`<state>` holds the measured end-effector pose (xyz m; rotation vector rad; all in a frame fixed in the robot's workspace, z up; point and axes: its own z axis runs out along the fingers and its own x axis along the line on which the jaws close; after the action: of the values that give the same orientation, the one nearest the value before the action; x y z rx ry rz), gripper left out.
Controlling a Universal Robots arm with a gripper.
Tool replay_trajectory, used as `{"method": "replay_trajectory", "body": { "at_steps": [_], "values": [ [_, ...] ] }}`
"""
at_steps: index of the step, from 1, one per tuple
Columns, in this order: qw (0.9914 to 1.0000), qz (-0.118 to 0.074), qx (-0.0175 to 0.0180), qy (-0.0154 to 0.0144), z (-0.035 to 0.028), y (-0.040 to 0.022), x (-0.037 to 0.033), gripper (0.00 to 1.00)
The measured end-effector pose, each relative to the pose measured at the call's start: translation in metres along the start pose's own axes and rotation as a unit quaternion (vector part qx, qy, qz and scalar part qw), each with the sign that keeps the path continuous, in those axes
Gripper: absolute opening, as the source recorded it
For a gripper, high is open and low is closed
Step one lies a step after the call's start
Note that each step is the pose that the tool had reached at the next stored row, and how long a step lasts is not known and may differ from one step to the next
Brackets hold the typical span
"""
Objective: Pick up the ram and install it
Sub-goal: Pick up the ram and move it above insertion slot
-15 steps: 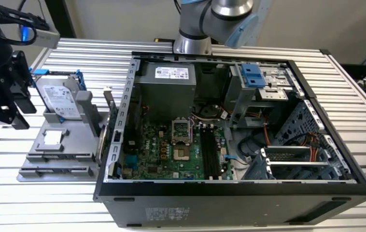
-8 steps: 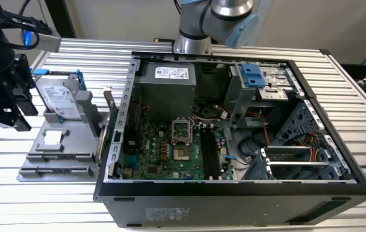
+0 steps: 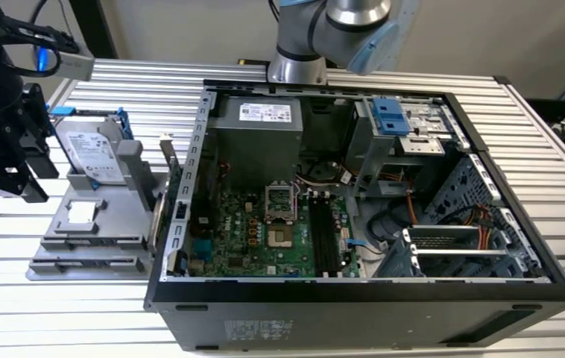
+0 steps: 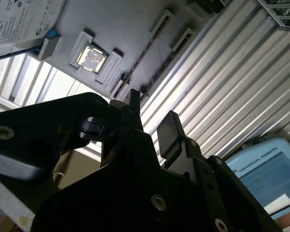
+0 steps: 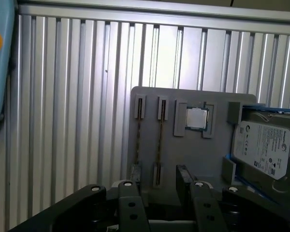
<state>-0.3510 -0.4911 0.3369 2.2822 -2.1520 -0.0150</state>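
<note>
Two thin ram sticks (image 5: pixel 160 140) stand on edge in the slots of a grey fixture tray (image 5: pixel 150 104); the second stick (image 5: pixel 137 137) is right beside the first. In the second wrist view a ram stick (image 4: pixel 143 57) shows as a thin dark line on the tray. My gripper (image 5: pixel 159 195) hangs above the tray's slotted end, open, with nothing between its black fingers (image 4: pixel 169 128). In the exterior view the gripper (image 3: pixel 9 171) is at the far left, over the tray (image 3: pixel 83 239) and apart from the computer case.
The open computer case (image 3: pixel 362 291) lies at the exterior view's right, its motherboard (image 3: pixel 253 239) and long black slots (image 3: pixel 324 239) exposed. On the tray also sit a processor chip (image 5: pixel 196 117) and a white-labelled hard drive (image 5: pixel 263 147) in a blue frame. A ribbed metal table (image 5: pixel 77 96) carries everything.
</note>
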Motion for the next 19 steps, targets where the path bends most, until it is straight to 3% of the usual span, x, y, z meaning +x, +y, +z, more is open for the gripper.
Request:
{"method": "replay_trajectory", "body": {
  "at_steps": [5,19],
  "values": [
    [1.00000,0.000,0.0000,-0.0001,0.0014,-0.0001,0.0000,1.00],
    [0.99998,0.006,-0.0004,-0.0001,0.0133,-0.0001,0.0002,1.00]
  ]
}}
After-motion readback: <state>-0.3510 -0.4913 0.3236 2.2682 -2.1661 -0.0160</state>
